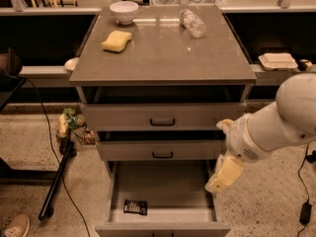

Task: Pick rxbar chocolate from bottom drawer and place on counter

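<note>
The rxbar chocolate (135,207) is a small black bar lying flat in the front left part of the open bottom drawer (163,224). The drawer is pulled out and plain grey inside. The counter (163,48) is the glossy grey-brown top of the cabinet. My gripper (222,177) hangs at the end of the white arm over the drawer's right edge, to the right of the bar and above it, apart from it. It holds nothing that I can see.
On the counter stand a yellow sponge (116,40), a white bowl (124,10) and a clear plastic bottle (192,22) lying on its side. Two shallower drawers with black handles (162,122) are shut. A black pole (57,177) and cables lie on the floor at left.
</note>
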Robot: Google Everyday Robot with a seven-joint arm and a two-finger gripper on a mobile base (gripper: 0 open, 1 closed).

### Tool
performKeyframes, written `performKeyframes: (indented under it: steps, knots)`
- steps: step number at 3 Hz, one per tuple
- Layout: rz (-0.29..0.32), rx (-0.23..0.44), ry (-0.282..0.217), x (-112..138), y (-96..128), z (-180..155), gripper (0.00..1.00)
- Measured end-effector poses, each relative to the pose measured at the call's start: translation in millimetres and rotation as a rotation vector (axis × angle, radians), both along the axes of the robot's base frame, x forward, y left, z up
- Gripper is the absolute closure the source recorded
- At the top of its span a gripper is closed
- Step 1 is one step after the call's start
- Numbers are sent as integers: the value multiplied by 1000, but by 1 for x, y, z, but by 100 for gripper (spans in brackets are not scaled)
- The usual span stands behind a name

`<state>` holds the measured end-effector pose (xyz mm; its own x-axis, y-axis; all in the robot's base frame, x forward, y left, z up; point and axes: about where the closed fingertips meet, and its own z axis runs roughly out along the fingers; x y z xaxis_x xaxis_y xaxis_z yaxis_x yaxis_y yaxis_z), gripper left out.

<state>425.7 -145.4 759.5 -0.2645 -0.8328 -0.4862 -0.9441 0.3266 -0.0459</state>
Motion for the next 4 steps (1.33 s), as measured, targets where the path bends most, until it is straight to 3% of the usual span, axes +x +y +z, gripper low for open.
performKeyframes:
  steps: [1, 2, 4]
  knots:
    - [-35, 3, -12, 1, 4, -53, 0]
    - [-47, 55, -15, 10, 14, -101, 0]
    - [-49, 47, -26, 6, 15, -118, 0]
